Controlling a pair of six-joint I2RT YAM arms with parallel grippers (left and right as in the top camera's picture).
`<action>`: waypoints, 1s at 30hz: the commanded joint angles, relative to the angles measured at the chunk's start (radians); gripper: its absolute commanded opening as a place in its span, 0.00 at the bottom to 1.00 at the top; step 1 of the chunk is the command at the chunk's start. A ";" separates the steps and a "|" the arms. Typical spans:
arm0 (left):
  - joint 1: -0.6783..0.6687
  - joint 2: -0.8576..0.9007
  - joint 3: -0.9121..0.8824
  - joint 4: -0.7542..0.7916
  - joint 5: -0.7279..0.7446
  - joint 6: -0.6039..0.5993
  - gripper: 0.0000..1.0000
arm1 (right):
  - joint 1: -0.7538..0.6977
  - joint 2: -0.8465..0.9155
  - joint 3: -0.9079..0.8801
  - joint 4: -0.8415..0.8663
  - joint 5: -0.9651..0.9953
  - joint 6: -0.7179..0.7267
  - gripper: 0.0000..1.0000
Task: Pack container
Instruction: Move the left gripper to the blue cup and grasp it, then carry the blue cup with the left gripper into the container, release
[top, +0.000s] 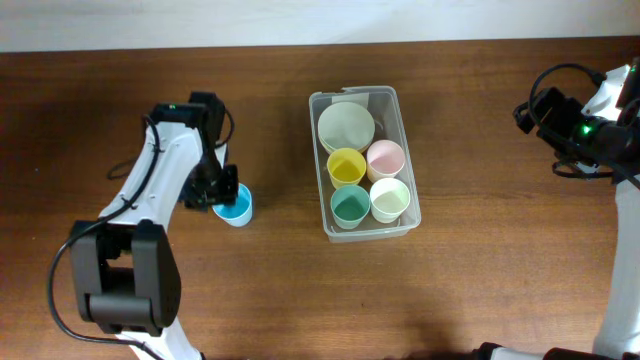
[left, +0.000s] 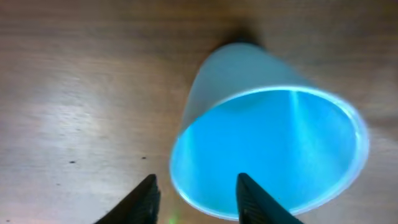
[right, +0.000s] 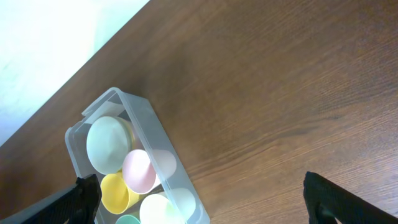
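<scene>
The clear container (top: 319, 170) stands at the table's centre and holds a pale green bowl (top: 346, 125) and yellow (top: 346, 166), pink (top: 385, 157), green (top: 350, 205) and cream (top: 390, 198) cups. A blue cup (top: 237, 208) stands upright on the table to its left. My left gripper (top: 220, 192) is closing on the cup. In the left wrist view the gripper (left: 199, 200) straddles the rim of the blue cup (left: 273, 143), one finger over the cup's mouth and one outside. My right gripper (top: 537, 108) is open and empty at the far right. Its view (right: 205, 208) shows the container (right: 144, 115).
A white surface (top: 300, 18) borders the table's far edge. Bare wood lies between the blue cup and the container, and between the container and the right arm (top: 610, 130).
</scene>
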 joint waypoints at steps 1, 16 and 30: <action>0.002 -0.002 -0.061 0.038 0.031 -0.008 0.32 | -0.004 -0.002 0.006 0.000 0.009 -0.003 0.99; -0.058 -0.029 0.348 -0.120 0.046 0.024 0.01 | -0.004 -0.002 0.006 0.000 0.009 -0.003 0.99; -0.455 -0.018 0.597 -0.006 0.034 0.137 0.01 | -0.004 -0.002 0.006 0.000 0.009 -0.003 0.99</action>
